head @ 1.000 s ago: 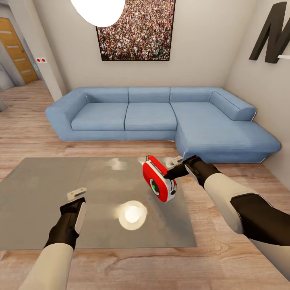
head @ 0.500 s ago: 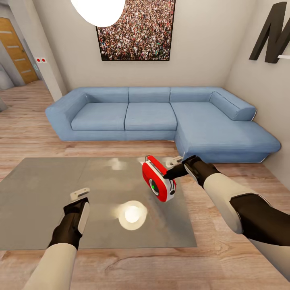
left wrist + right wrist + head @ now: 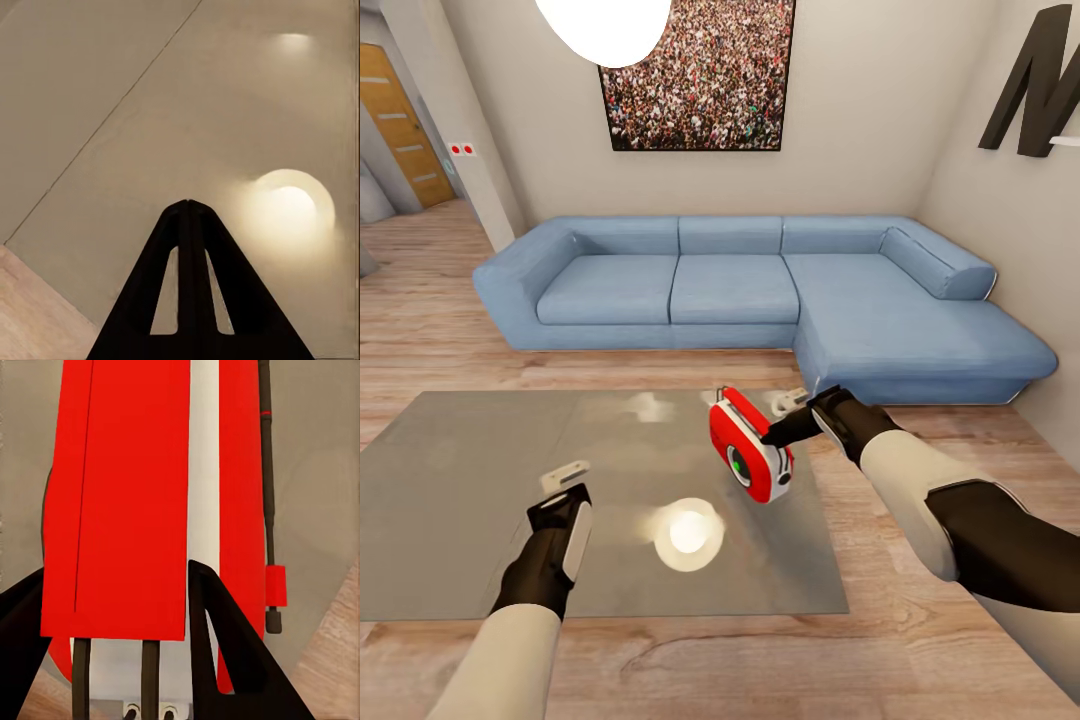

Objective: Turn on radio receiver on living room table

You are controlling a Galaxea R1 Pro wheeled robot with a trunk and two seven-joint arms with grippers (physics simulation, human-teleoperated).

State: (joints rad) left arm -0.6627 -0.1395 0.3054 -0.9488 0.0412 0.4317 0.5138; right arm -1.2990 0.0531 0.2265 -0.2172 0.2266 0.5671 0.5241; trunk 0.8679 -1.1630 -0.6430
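The red radio receiver [image 3: 747, 457] with its white side band hangs tilted just over the right part of the glossy grey table [image 3: 470, 480], its round dial facing me. My right gripper [image 3: 773, 433] is shut on the radio from its right side. In the right wrist view the radio [image 3: 127, 495] stands between the two dark fingers [image 3: 232, 660], with its thin antenna along one edge. My left gripper [image 3: 565, 474] hovers over the table's front left part, shut and holding nothing. In the left wrist view its fingers [image 3: 187, 247] are pressed together above the bare tabletop [image 3: 225, 105].
A blue L-shaped sofa [image 3: 760, 290] stands behind the table against the beige wall, under a framed crowd picture [image 3: 700, 70]. A white pendant lamp [image 3: 605, 25] hangs above and is mirrored on the tabletop [image 3: 687, 532]. Wood floor surrounds the table; a door [image 3: 395, 120] is far left.
My right gripper has carried the radio slightly to the left. My left gripper has crept forward and a little right over the table.
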